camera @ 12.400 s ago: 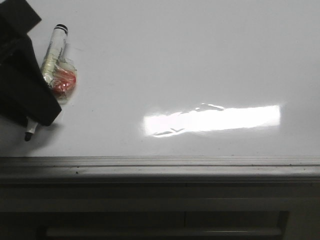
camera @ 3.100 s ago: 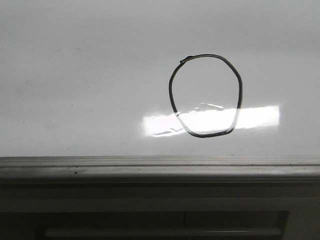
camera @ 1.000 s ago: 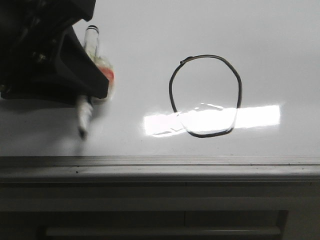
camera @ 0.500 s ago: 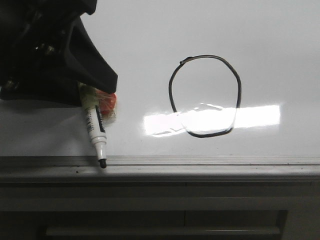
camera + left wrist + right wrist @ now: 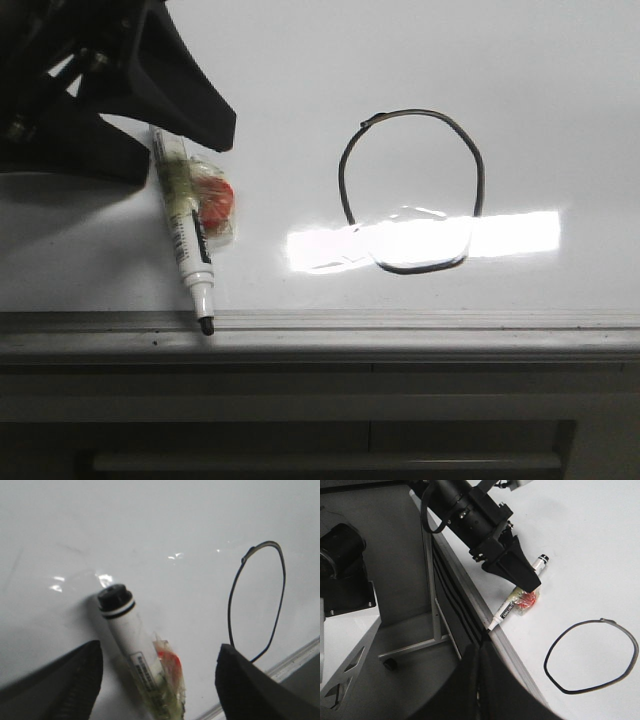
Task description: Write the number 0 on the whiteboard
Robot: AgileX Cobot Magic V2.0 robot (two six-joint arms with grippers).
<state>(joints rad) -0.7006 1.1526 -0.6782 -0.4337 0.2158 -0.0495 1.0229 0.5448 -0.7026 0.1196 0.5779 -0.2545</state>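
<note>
The number 0 (image 5: 343, 185) is a thin black oval outline on the whiteboard (image 5: 300, 70), crossing the bright light reflection. A white marker (image 5: 186, 236) with a clear-and-red tape lump (image 5: 214, 200) lies flat on the board, its black tip on the grey edge rail (image 5: 420, 328). My left gripper (image 5: 178, 150) is open just above the marker's back end, not touching it. In the left wrist view the marker (image 5: 131, 637) lies between the spread fingers (image 5: 67, 682), and the 0 (image 5: 229, 615) is off to one side. My right gripper (image 5: 480, 667) is shut and empty beyond the board's edge.
The right wrist view shows the left arm (image 5: 470, 515) over the board, the marker (image 5: 512, 605), the 0 (image 5: 547, 660), a metal stand leg with a caster (image 5: 415, 650) on the grey floor, and the robot base (image 5: 345, 610). A dark cabinet front (image 5: 320, 440) lies below the rail.
One second ago the left gripper was around the marker lying on the board. It opened and has now drawn up and away from it. The 0 is unchanged.
</note>
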